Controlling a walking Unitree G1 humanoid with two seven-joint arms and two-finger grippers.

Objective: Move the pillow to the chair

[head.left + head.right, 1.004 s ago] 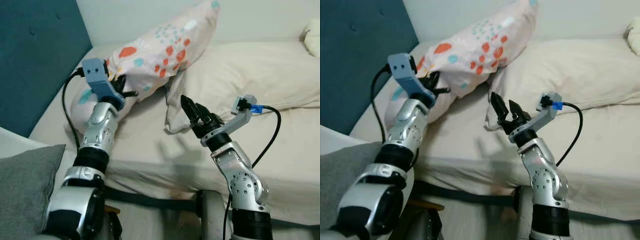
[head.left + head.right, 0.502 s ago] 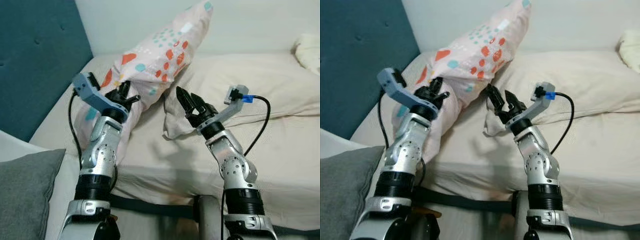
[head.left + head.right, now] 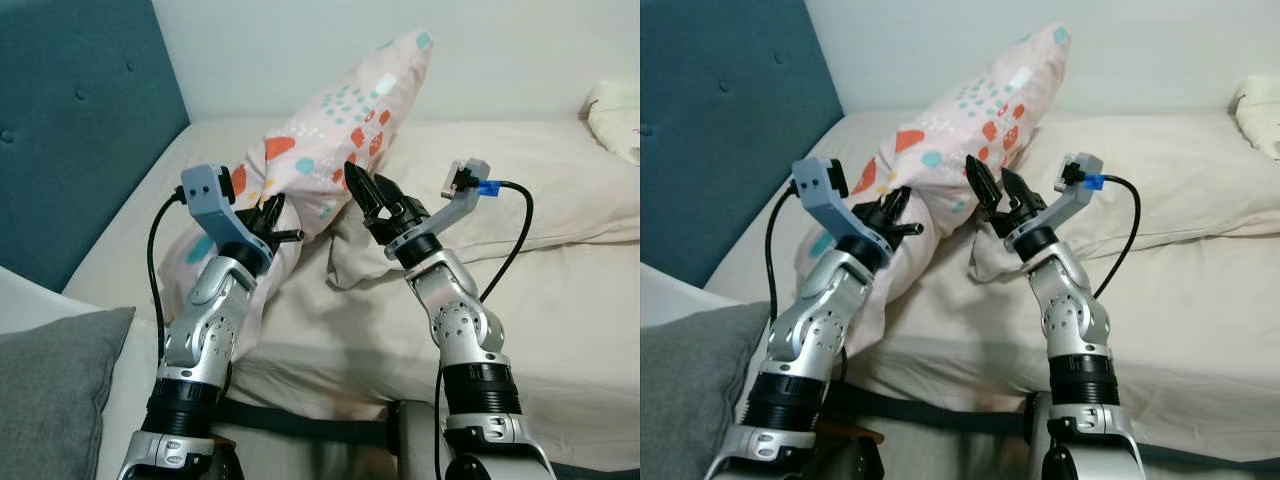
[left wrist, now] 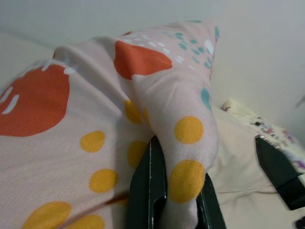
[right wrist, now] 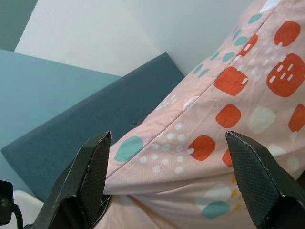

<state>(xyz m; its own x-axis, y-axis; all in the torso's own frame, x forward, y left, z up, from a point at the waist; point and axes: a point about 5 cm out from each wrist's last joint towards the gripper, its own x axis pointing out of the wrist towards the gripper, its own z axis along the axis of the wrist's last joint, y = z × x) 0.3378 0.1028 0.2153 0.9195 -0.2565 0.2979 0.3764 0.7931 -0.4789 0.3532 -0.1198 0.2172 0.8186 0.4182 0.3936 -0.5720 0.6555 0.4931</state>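
1. Pink spotted cloth of the pillow (image 3: 320, 140), propped on the bed (image 3: 560, 290), is pinched by the left gripper (image 3: 275, 222).
2. The right gripper (image 3: 990, 187), spread wide, is held just beside it.
3. Soft, light, floppy handling is expected; the bulk opposite the left gripper should be gripped.

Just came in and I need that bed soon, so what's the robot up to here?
It is picking up the patterned pillow from the bed. The left gripper is shut on a fold of the pillow's fabric. The right gripper is open, its fingers spread in front of the pillow's side, not yet closed. The pillow leans up towards the wall.
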